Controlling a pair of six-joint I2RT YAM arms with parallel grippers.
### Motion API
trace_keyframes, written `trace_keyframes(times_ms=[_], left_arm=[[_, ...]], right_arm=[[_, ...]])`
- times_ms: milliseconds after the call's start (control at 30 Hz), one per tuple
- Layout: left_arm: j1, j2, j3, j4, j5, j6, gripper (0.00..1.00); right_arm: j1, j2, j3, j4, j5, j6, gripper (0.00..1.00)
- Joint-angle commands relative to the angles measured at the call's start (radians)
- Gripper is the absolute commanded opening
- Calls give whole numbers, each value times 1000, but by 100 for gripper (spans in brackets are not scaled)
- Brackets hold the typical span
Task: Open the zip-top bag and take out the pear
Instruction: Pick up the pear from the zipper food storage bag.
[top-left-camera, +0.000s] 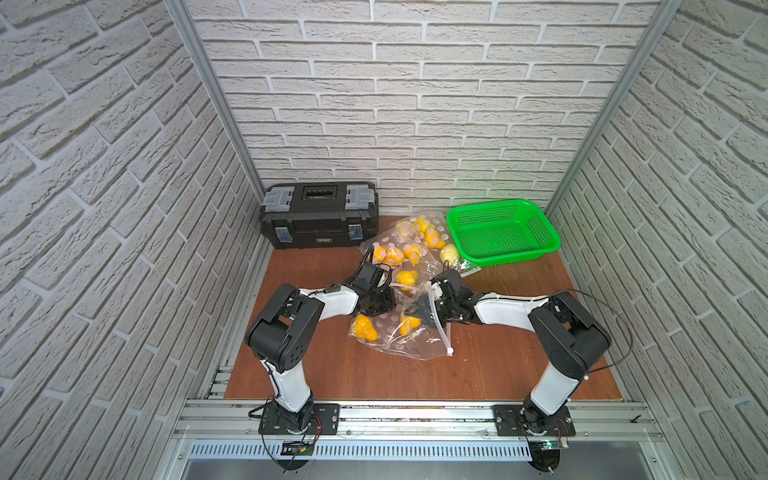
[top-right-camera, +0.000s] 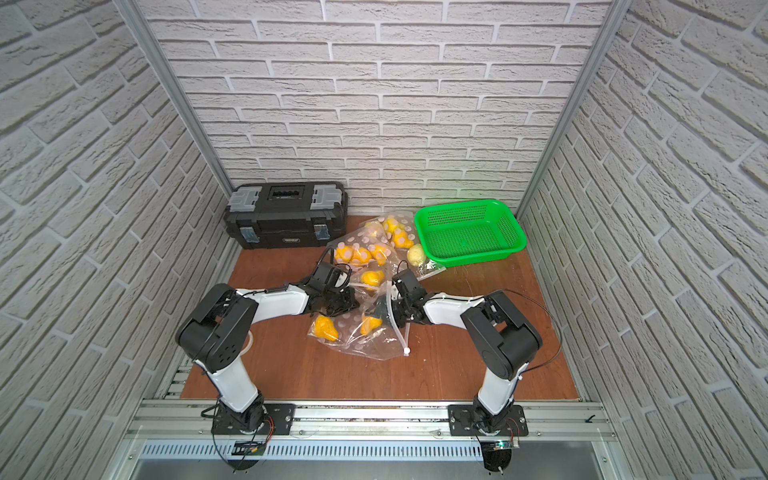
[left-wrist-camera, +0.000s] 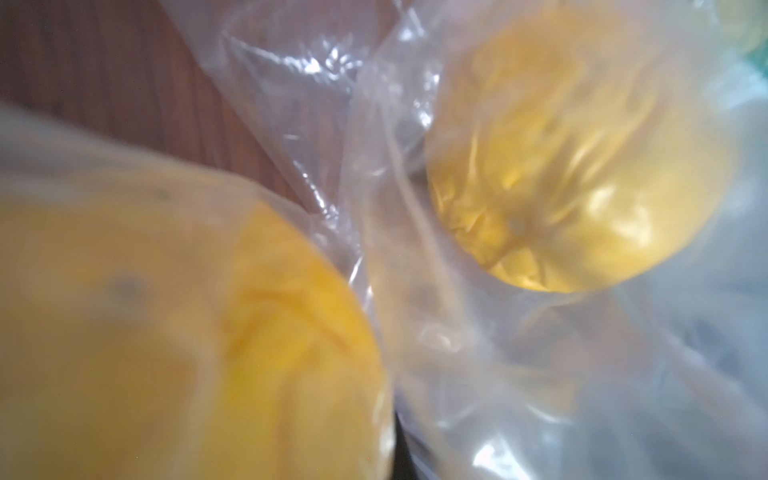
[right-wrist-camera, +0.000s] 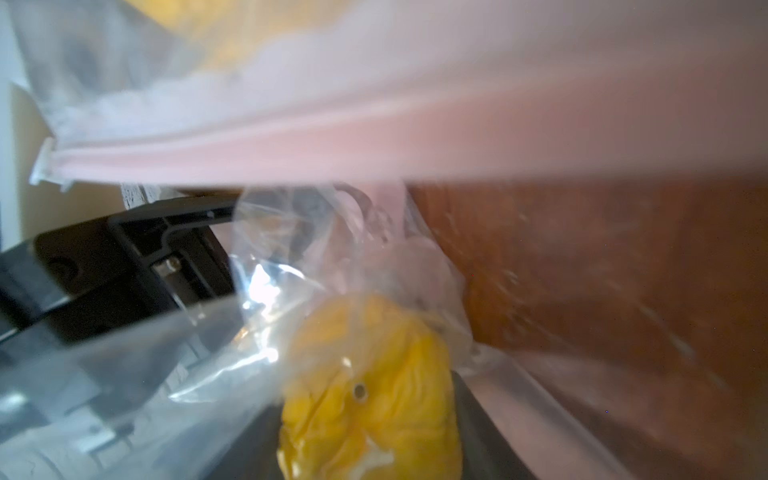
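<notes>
plastic zip-top bag (top-left-camera: 411, 347) looks unzipped but the pear (right-wrist-camera: 370, 395) lies inside; left tool (top-left-camera: 381, 303) clenched at its film, right tool (top-left-camera: 423, 310) in its mouth, grip impossible to tell.

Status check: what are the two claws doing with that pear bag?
Left gripper shut, at the zip-top bag. Right gripper at bag's mouth, jaws unclear. Pear inside. Other pear bags crowd behind.

White brick-patterned walls (top-left-camera: 415, 104) close three sides, joined by grey metal posts (top-left-camera: 220, 104). The floor (top-left-camera: 498, 365) is reddish-brown wood, evenly lit, with a metal rail (top-left-camera: 415, 415) along the front.
</notes>
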Motion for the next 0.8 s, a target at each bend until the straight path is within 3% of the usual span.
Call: trace_keyframes(times_ms=[0, 367, 533, 600, 767], left_arm=[[48, 34, -50, -122, -94, 29, 0], [55, 52, -61, -142, -120, 30, 0], [55, 53, -56, -162, -128, 42, 0], [57, 52, -59, -168, -137, 48, 0], [57, 60, -58, -172, -134, 55, 0]], right_arm=[[-40, -123, -48, -92, -34, -69, 45], [-203, -391, -137, -360, -9, -192, 51], [-204, -355, -136, -385, -22, -226, 49], [-207, -369, -135, -400, 5, -229, 59], [-206, -320, -133, -367, -14, -225, 64]])
